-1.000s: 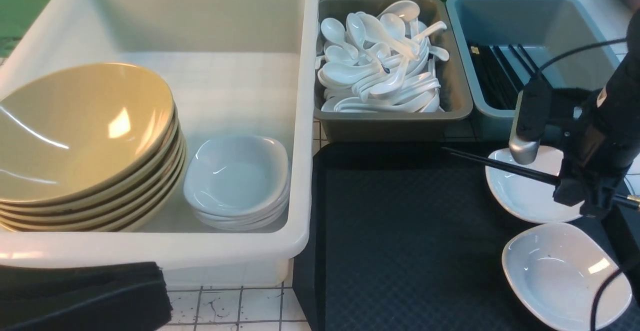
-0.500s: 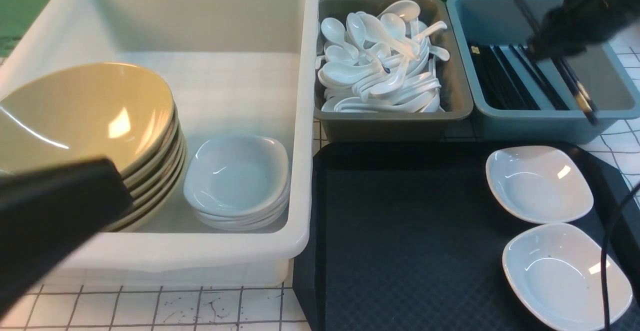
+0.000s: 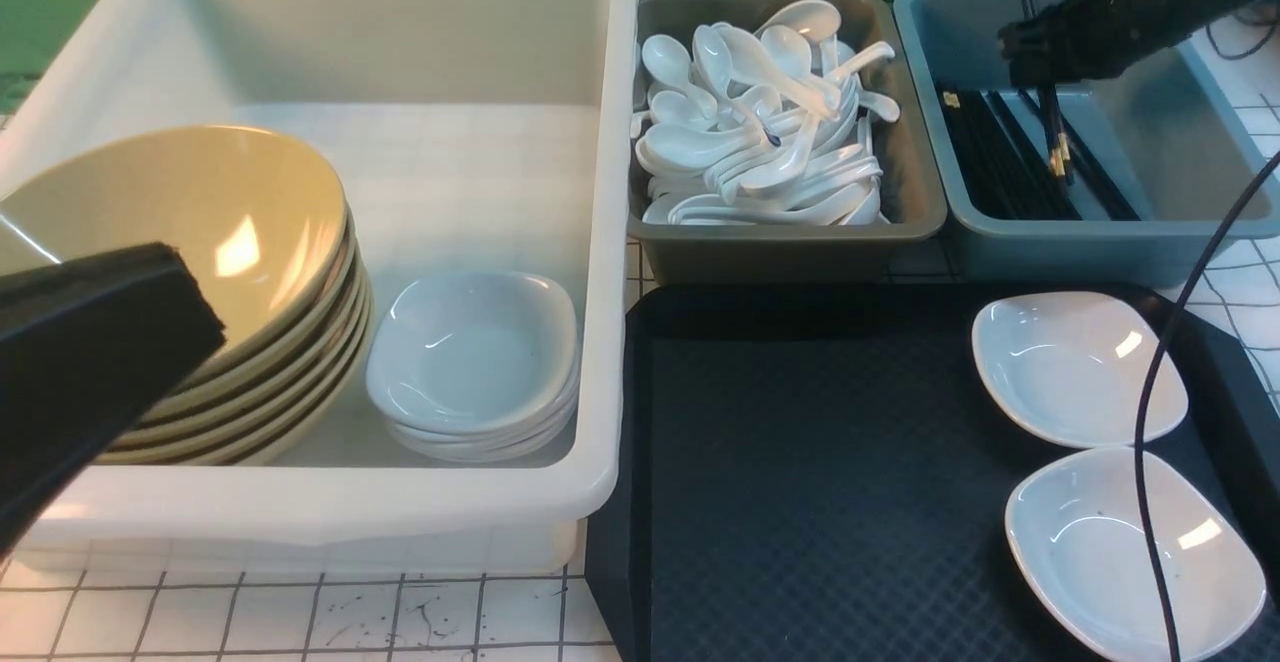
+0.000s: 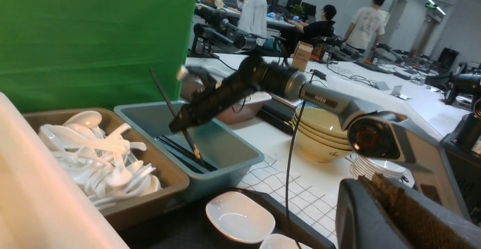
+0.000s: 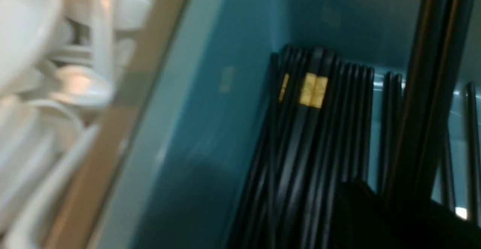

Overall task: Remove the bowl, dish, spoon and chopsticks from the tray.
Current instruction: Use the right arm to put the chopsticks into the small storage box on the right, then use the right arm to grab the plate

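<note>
**Chopsticks held over the blue tub, awaiting release.**
The right gripper (image 3: 1038, 50) pinches the 2 chopsticks (image 3: 1052, 132) nearly upright, gold-banded ends down inside the blue tub (image 3: 1100, 242); the next move likely calls for opening. 2 white dishes (image 3: 1075, 367) lie on the tray (image 3: 800, 442). The left gripper (image 3: 150, 332), closed, is cut off by the frame edge. Whether the chopsticks touch the tub floor is unclear.

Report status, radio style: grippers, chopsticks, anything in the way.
Left gripper shut. Right gripper shut on chopsticks, gold-banded end down in blue tub. Two white dishes on tray. Nothing seen blocking the drop.
</note>
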`<control>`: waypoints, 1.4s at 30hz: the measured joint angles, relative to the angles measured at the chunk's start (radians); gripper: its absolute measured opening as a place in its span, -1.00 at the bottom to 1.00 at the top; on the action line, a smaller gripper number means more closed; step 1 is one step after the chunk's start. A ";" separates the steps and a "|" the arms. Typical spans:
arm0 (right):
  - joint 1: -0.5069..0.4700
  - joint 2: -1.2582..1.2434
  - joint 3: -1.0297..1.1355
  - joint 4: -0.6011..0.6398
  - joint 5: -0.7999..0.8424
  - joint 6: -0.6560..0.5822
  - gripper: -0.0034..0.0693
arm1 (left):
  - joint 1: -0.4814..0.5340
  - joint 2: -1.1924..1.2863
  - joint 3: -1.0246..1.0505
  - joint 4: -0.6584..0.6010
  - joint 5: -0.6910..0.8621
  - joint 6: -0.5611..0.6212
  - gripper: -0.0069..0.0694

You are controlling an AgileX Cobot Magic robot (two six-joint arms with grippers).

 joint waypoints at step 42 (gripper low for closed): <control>0.611 -0.972 1.151 -0.343 0.445 0.432 -0.09 | 0.000 0.000 0.000 0.105 0.200 0.003 -0.82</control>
